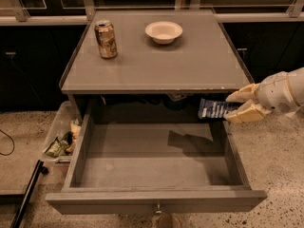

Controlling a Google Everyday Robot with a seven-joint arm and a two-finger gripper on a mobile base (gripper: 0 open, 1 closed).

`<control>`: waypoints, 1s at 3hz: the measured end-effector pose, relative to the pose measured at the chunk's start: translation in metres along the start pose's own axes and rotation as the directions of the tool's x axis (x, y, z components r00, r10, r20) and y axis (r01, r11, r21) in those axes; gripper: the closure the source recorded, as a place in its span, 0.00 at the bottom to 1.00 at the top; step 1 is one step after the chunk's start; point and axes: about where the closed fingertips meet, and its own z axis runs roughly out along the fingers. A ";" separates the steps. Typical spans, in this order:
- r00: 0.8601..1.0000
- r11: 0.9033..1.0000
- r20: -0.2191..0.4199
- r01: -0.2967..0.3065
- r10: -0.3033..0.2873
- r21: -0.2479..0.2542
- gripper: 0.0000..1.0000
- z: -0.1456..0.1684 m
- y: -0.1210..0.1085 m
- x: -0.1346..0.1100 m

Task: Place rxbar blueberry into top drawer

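**Bar Over Drawer, Release Pending**

The pincer (236, 106) is gripping the rxbar blueberry (214, 109), holding it in the air above the right rear corner of the open top drawer (156, 201). Lowering and releasing it inside the drawer are seemingly remaining.

rxbar blueberry (213, 110): pale lettering; we cannot read it.
can (106, 40): we read nothing.
gripper (231, 108): unmarked; clamps the bar above the top drawer (156, 201), right side.
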 end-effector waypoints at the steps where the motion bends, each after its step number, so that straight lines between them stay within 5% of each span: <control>1: 1.000 1.000 0.000 0.000 0.000 0.000 1.00 0.000 0.000 0.000; 3: 1.000 0.999 -0.013 -0.025 0.024 -0.032 1.00 0.066 0.026 0.022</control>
